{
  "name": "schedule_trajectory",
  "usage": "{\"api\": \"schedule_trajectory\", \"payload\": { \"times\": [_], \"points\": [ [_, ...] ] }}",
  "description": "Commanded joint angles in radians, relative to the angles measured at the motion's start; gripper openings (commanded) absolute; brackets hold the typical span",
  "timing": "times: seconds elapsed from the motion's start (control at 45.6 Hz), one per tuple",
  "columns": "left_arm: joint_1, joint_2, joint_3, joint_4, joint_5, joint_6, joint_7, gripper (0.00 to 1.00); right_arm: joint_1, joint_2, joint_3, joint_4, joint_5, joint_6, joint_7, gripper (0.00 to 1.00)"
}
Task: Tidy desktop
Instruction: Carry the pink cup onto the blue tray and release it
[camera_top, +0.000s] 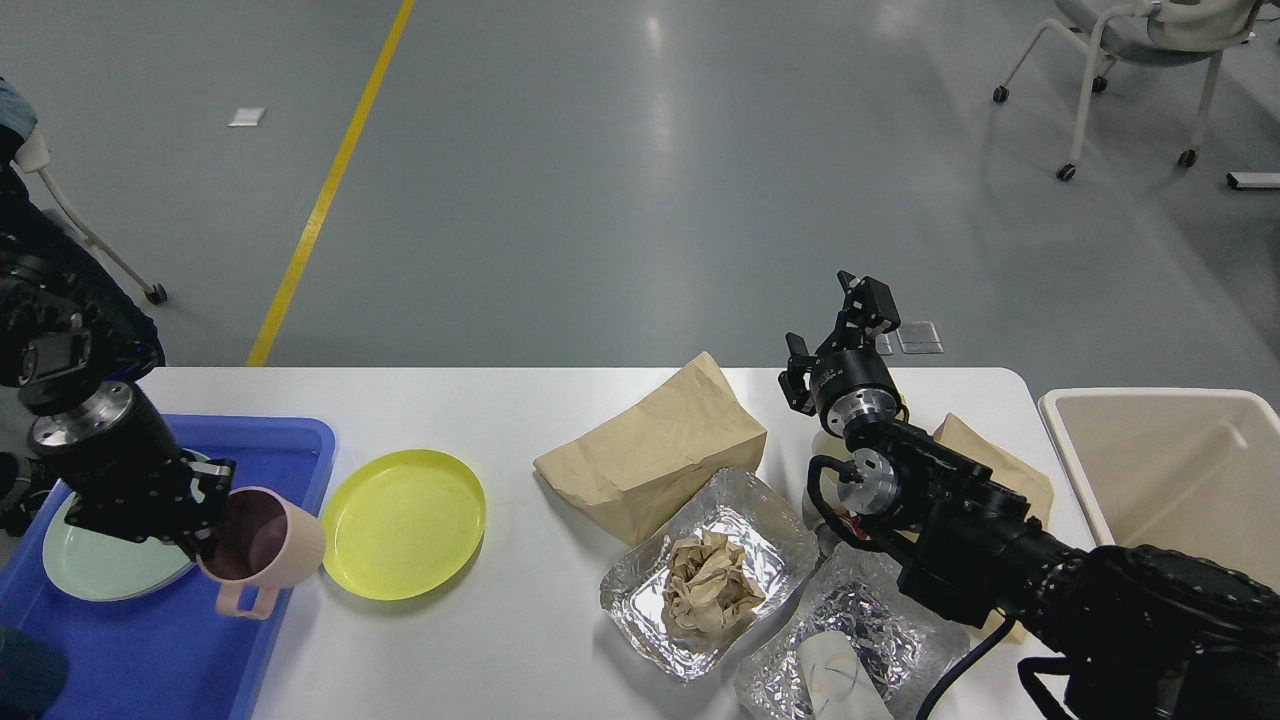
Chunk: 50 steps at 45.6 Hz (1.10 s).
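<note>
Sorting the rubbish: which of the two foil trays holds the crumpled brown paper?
The left foil tray, beside the brown paper bag; the crumpled brown paper sits inside. The right foil tray holds something white.

White worktop (540, 640). Blue tray (150, 650) at its left edge carries a pale green plate (90, 570). Pink mug (270, 555), dark inside. Yellow plate (405, 522). Brown paper bag (655, 455). Two silver foil trays (640, 590). Beige bin (1170, 470) beyond the right edge.

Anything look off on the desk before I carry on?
The pink mug is tipped sideways in the left gripper above the blue tray, no spill visible. A crumpled paper wad sits in a foil tray. Otherwise only clutter.
</note>
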Motion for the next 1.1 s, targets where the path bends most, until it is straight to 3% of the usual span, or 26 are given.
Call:
{"api": "schedule_trajectory", "payload": {
  "times": [0.0, 0.197, 0.482, 1.073],
  "points": [
    [0.024, 0.054, 0.022, 0.007, 0.000, 0.000, 0.000, 0.00, 0.000, 0.000, 0.000, 0.000, 0.000, 0.000, 0.000, 1.00],
    [0.056, 0.111, 0.046, 0.008, 0.000, 0.000, 0.002, 0.00, 0.000, 0.000, 0.000, 0.000, 0.000, 0.000, 0.000, 1.00],
    [0.205, 0.121, 0.037, 0.109, -0.003, 0.000, -0.003, 0.00, 0.000, 0.000, 0.000, 0.000, 0.000, 0.000, 0.000, 1.00],
    [0.260, 0.123, 0.022, 0.119, -0.004, 0.000, -0.005, 0.02, 0.000, 0.000, 0.000, 0.000, 0.000, 0.000, 0.000, 1.00]
  ]
}}
